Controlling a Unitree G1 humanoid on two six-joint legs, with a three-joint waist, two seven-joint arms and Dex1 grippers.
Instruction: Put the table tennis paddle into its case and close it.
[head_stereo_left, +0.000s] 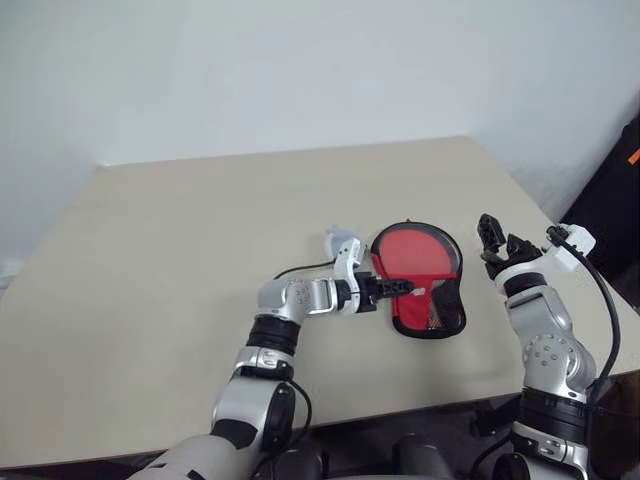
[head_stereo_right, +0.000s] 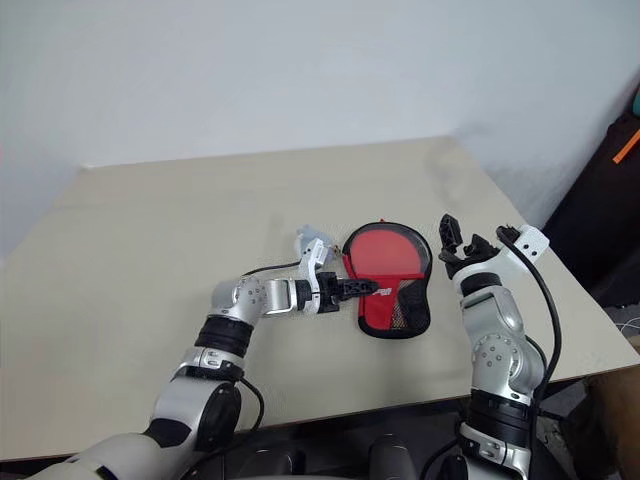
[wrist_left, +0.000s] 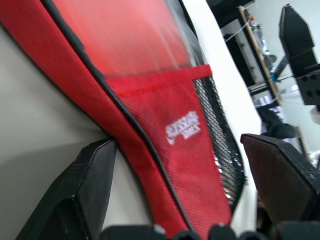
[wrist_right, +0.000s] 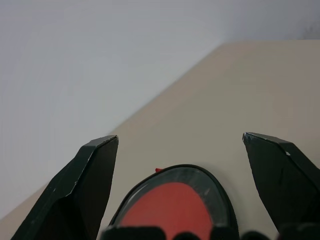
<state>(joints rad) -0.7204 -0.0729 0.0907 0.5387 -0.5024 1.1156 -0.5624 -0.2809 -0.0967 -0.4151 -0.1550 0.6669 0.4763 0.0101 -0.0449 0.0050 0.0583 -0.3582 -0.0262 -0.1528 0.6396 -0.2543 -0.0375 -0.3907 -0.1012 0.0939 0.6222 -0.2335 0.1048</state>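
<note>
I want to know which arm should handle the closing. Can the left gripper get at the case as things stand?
Probably yes. The left gripper is already at the near left edge of the case, fingers open on either side of its red panel, and nothing lies between them on the table.

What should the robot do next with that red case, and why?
Probably ease the left tool in and close it on the case edge. The paddle seems already inside, both tools are open, and the right tool hovers beside the case.
</note>
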